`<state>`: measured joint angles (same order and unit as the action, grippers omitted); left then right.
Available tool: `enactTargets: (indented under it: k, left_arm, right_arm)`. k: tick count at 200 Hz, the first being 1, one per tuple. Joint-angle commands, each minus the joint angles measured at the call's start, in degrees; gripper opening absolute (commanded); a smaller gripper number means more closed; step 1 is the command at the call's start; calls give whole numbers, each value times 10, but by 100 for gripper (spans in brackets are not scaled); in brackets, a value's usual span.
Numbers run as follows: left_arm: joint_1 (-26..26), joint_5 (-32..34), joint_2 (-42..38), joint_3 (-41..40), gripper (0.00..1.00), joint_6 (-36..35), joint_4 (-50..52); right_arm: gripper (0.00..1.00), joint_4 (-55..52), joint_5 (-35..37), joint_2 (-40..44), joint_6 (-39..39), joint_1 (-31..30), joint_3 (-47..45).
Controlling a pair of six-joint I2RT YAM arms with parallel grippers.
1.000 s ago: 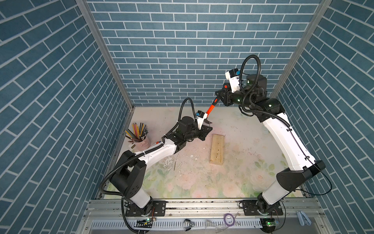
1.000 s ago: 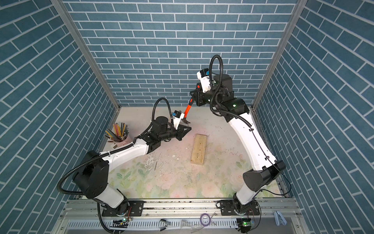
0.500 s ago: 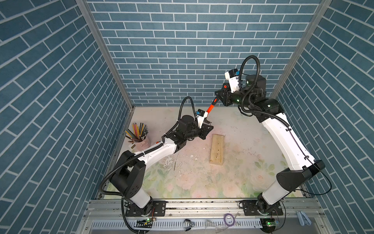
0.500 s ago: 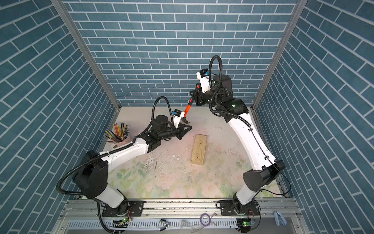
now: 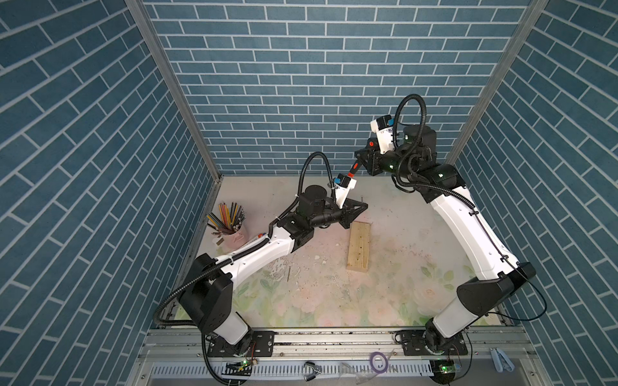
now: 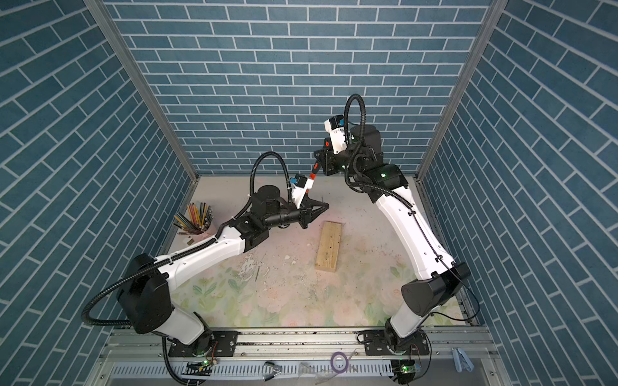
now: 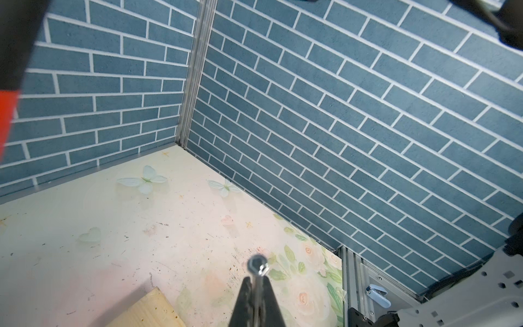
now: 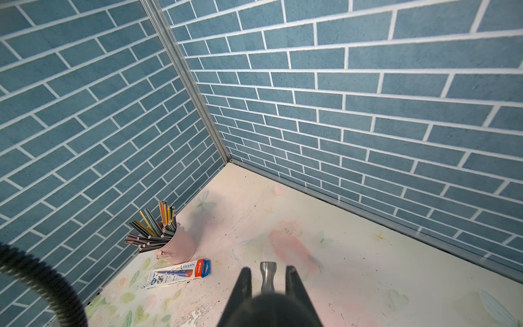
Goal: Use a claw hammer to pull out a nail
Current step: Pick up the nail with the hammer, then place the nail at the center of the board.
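My right gripper (image 5: pixel 364 161) (image 6: pixel 320 161) is raised near the back wall, shut on the black end of the claw hammer (image 5: pixel 353 168) (image 6: pixel 314 168). Its orange handle slants down behind my left wrist camera. In the right wrist view the silver hammer head (image 8: pixel 268 276) shows beyond the right gripper (image 8: pixel 268 286). My left gripper (image 5: pixel 359 206) (image 6: pixel 321 208) (image 7: pixel 256 279) is shut on a nail (image 7: pixel 257 264) whose head sticks out past the fingertips. It hovers just behind the far end of the wooden block (image 5: pixel 359 245) (image 6: pixel 329 247) (image 7: pixel 147 311).
A pink cup of pencils (image 5: pixel 229 222) (image 6: pixel 197 220) (image 8: pixel 169 237) stands by the left wall, with a small pencil box (image 8: pixel 181 273) lying beside it. A loose nail (image 5: pixel 288 272) and white crumbs lie on the floral mat left of the block.
My left gripper has moved a little to the right and up with the nail. The right arm and hammer have hardly moved.
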<state>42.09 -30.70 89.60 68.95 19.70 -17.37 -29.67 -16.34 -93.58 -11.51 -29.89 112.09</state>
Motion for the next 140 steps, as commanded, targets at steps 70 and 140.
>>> enactTargets:
  k: [70, 140]
  left_arm:
    - [-10, 47, -68, -15, 3, -41, 165]
    - [-53, 134, -135, -70, 3, -40, 345]
  right_arm:
    - [0, 109, 41, 47, -10, -3, -46]
    - [0, 115, 60, 48, -22, -3, -58]
